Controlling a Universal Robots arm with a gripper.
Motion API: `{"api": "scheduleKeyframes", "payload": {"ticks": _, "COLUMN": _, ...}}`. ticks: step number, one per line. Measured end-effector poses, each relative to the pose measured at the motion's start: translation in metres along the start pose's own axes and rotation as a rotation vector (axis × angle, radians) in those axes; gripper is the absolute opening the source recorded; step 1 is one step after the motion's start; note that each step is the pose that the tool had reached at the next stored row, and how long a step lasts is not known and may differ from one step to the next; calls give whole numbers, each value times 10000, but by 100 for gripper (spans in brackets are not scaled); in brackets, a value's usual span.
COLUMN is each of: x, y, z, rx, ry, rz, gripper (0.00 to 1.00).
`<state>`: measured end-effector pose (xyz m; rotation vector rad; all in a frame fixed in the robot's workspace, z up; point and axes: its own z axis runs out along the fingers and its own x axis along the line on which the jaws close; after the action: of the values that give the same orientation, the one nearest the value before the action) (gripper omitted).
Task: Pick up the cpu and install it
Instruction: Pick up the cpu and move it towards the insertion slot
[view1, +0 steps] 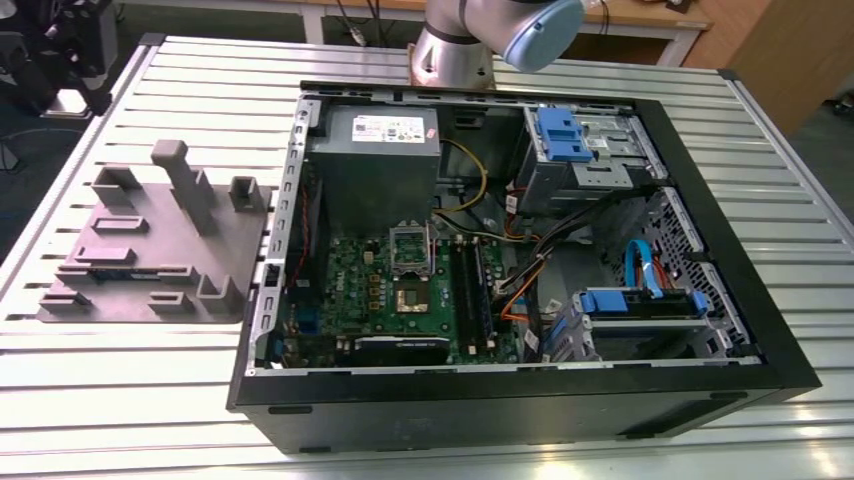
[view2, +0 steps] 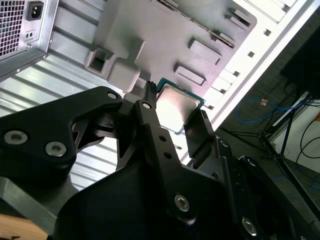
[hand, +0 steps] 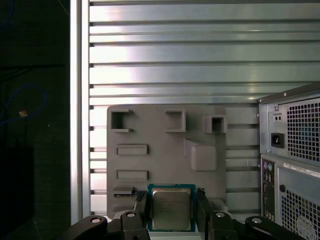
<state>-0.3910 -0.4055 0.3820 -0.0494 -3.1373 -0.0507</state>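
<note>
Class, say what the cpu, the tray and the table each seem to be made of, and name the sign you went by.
The cpu: brushed silver-grey metal lid, dull sheen, on a green board rim. The tray: matt grey moulded plastic, probably; soft rounded edges, no glare. The table: likely aluminium slats, bright streaky reflections.

An open computer case (view1: 534, 400) is lying on the slatted table (view1: 134, 400), its green motherboard (view1: 354, 270) facing up — a grey moulded tray (view1: 174, 245) is sitting just beside it on the exterior view's left, and the arm (view1: 447, 55) is standing at its far side.
</note>
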Motion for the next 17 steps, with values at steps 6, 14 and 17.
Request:
{"api": "scheduleKeyframes", "payload": {"ticks": 6, "x": -11, "y": 0, "z": 0, "rx": 0, "ry": 1, "rz": 0, "gripper": 47}}
{"api": "scheduleKeyframes", "payload": {"ticks": 14, "x": -30, "y": 1, "z": 0, "rx": 0, "ry": 0, "rz": 0, "gripper": 47}}
{"api": "scheduleKeyframes", "payload": {"ticks": 17, "x": -35, "y": 1, "z": 0, "rx": 0, "ry": 0, "rz": 0, "gripper": 47}}
